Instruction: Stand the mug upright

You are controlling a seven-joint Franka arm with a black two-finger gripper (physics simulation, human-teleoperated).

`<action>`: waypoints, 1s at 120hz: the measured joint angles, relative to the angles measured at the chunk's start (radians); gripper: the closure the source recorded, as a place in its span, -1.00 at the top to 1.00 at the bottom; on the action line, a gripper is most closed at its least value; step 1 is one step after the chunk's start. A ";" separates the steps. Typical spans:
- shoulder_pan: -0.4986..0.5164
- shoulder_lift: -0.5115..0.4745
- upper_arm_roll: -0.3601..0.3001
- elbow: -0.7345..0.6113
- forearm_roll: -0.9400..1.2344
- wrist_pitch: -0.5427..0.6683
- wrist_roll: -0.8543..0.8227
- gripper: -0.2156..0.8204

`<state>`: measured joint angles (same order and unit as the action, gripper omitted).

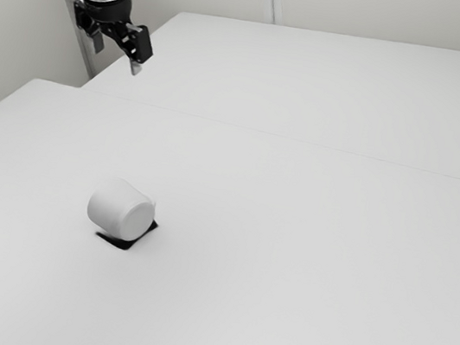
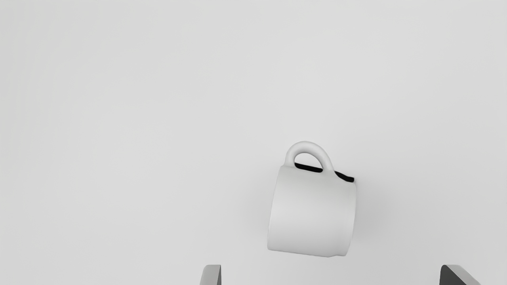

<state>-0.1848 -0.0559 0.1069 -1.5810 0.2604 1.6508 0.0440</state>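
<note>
High above the table's far-left part in the exterior view is my gripper (image 1: 135,65), well away from the mug. The white mug (image 1: 122,210) lies on its side on the table, its round base turned toward that camera, with a dark patch beneath it. In the wrist view, my gripper (image 2: 330,275) has its two fingertips wide apart with nothing between them. Beyond them lies the mug (image 2: 313,213), its looped handle sticking out sideways, away from the fingers. The inside of the mug is hidden.
The white table (image 1: 303,263) spreads around the mug. A second white surface (image 1: 339,89) adjoins its far edge in the exterior view, with pale walls behind. A thin dark line crosses the lower left corner of that view.
</note>
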 joint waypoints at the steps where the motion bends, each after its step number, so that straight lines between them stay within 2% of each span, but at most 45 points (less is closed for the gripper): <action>1: -0.001 0.000 0.000 0.000 0.000 0.000 0.000 0.58; 34: 0.040 0.000 0.010 -0.016 0.000 0.029 -0.006 0.58; 44: 0.115 -0.001 0.012 -0.033 -0.062 0.035 -0.005 0.58; 60: 0.298 0.014 0.010 -0.067 -0.217 0.020 -0.005 0.58; 79: 0.457 0.137 0.008 -0.051 -0.339 -0.010 0.022 0.58; 94: 0.431 0.258 0.008 -0.007 -0.410 -0.022 0.072 0.58; 120: 0.518 0.403 0.010 0.039 -0.523 -0.065 0.208 0.58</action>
<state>0.3331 0.3469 0.1165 -1.5419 -0.2624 1.5859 0.2519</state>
